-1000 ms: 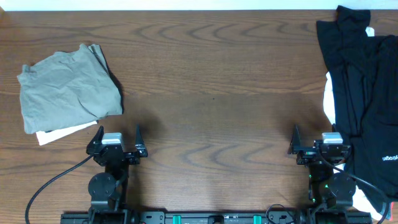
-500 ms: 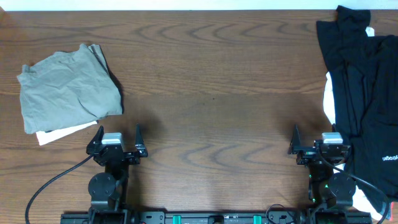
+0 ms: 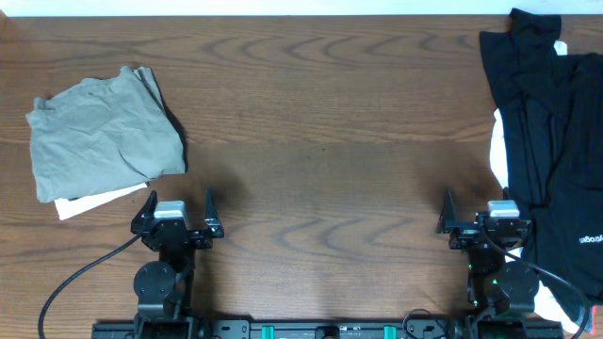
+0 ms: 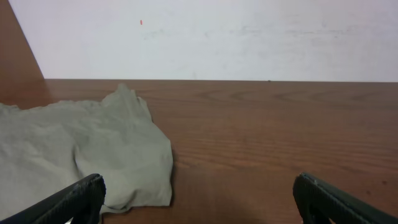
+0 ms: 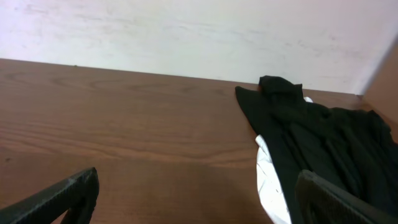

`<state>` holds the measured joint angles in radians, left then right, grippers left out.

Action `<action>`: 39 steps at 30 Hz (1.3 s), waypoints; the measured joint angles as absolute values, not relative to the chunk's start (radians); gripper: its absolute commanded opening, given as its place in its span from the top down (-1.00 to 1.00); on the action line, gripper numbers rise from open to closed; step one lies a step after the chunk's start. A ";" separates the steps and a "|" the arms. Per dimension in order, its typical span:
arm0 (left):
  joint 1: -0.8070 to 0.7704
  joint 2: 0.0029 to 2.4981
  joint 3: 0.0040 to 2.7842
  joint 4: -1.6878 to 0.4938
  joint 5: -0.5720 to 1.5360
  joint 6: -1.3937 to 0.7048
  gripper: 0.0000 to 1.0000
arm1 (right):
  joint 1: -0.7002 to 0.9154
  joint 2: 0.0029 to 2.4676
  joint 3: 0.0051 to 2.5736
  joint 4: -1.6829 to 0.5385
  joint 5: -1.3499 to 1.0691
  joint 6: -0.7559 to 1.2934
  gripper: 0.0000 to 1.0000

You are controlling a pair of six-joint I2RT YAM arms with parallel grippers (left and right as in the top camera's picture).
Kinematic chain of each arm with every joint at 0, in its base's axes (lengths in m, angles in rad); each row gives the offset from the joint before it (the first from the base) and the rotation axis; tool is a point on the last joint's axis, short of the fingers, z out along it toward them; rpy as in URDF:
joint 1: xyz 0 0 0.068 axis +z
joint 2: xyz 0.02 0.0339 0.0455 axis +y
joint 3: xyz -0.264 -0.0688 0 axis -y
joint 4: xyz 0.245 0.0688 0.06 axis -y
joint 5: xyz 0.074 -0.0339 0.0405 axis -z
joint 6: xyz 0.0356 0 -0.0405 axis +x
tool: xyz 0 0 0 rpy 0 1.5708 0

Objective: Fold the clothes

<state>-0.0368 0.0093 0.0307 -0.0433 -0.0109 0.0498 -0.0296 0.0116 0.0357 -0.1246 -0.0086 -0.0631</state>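
Nothing has moved since the earlier frame. Both arms sit retracted at 6 o'clock on the counter point(image 3: 320, 122), with the left tool point(image 3: 179, 201) and right tool point(image 3: 476, 201) spread wide and empty. A folded olive-grey piece point(image 3: 104, 137) lies at 9 o'clock; the unfolded black clothes point(image 3: 551, 141) are heaped at 3 o'clock. The likely step is fetching the next garment: the right arm must reach out and draw one to the centre.

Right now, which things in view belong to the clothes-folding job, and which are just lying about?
Part of the job:
- olive-grey garment, left
- white cloth under it
- black garments, heaped at right
- white fabric beneath them

Not part of it:
- black cable by the left arm's base
- wooden table
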 measured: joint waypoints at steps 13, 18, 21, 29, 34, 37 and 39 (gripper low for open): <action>-0.037 0.009 0.031 -0.043 -0.011 0.050 -0.96 | -0.030 0.012 0.036 -0.125 -0.009 -0.063 -0.99; -0.037 0.009 0.031 -0.043 -0.011 0.050 -0.96 | -0.030 0.012 0.036 -0.125 -0.009 -0.063 -0.99; -0.037 0.009 0.031 -0.043 -0.011 0.050 -0.96 | -0.030 0.012 0.036 -0.125 -0.009 -0.063 -0.99; -0.037 0.009 0.031 -0.047 -0.011 0.013 -0.96 | -0.030 0.012 0.036 -0.126 -0.009 -0.023 -0.99; -0.037 0.012 0.076 -0.158 -0.007 -0.030 -0.96 | -0.030 0.013 0.072 -0.229 -0.007 0.032 -0.99; -0.037 0.040 0.137 -0.281 -0.007 -0.041 -0.96 | -0.030 0.033 0.139 -0.368 0.009 0.046 -0.98; -0.037 0.077 0.203 -0.356 -0.001 -0.049 -0.96 | -0.030 0.072 0.204 -0.444 0.023 0.050 -0.98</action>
<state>-0.0368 0.0772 0.2031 -0.3557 -0.0006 -0.0490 -0.0296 0.0723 0.2035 -0.4438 0.0235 0.0498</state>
